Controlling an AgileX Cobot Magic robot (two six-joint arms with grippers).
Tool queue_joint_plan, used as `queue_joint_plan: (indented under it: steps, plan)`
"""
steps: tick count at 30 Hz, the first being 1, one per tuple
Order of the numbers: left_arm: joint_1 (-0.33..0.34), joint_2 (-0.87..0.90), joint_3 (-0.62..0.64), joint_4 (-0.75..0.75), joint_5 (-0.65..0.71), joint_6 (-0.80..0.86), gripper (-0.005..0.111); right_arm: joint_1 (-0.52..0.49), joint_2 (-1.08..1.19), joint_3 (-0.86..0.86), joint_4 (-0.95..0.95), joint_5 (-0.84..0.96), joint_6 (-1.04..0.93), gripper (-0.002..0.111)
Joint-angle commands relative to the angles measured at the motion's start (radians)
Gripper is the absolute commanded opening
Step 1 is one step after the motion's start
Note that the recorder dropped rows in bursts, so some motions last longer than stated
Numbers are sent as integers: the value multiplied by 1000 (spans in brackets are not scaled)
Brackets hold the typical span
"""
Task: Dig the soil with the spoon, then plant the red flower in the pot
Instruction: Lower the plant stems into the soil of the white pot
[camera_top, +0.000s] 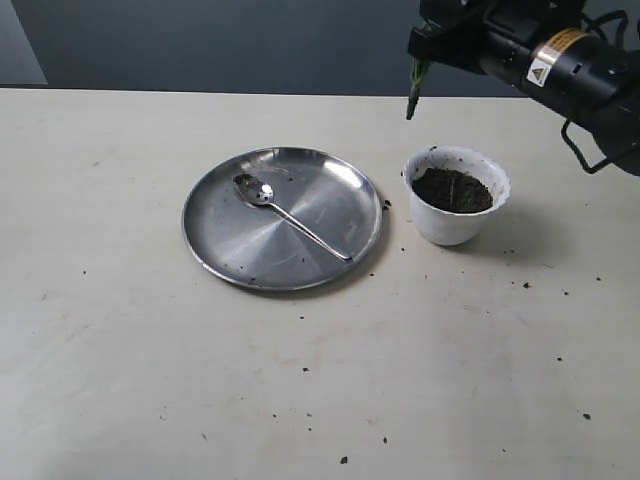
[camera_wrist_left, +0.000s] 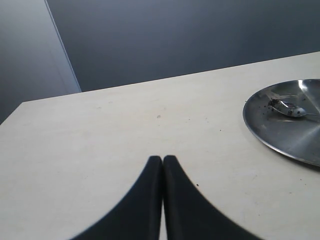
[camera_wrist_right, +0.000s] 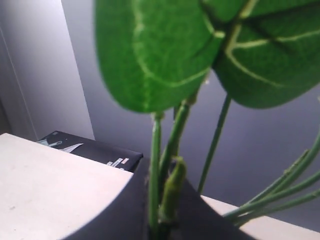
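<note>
Soil's in the pot: the pot (camera_top: 456, 196) stands right of centre with dark soil (camera_top: 452, 189) filling it near to the wavy rim, so the digging half looks done. The spoon (camera_top: 290, 215) lies flat in the steel plate (camera_top: 215, 245) just left of the pot, bowl toward the far left, a few crumbs clinging to it (and specks scattered over the table (camera_top: 120, 350) too).

Now the planting. The right gripper (camera_wrist_right: 159, 220) is clamped on the stems of the red flower (camera_wrist_right: 165, 165) — broad green leaves crowd the wrist view, no red blooms visible from there. In the exterior view the stem tip (camera_top: 412, 95) pokes down from the arm at the far right, hanging above and a touch left of the pot, well clear of the soil.

The left gripper (camera_wrist_left: 162, 165) has its fingers pressed together, holding nothing, parked over bare table left of the plate.

What's left, by my read: bring the stem over the pot's centre, push it into the soil, release.
</note>
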Motion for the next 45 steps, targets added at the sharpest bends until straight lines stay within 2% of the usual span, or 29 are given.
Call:
queue_joint_plan:
  steps: [1,9,22,28,34,45]
  plan:
    - [-2,5,-3,-4,-7,-1,2,-24,-11,70,-2,-73,-107,-1]
    - [-2,5,-3,-4,-7,-1,2,-48,-8,244,146,-219,-199,-1]
    - [-2,5,-3,-4,-7,-1,2,-48,-8,268,218,-201,-303,-1]
    - [-2,5,-3,-4,-7,-1,2,-48,0,353,218,-281,-324,-1]
    - [-2,5,-3,-4,-7,-1,2,-48,72,361,247,-377,-340,-1]
    - [-2,5,-3,-4,-7,-1,2,-48,242,361,238,-373,-338,-1]
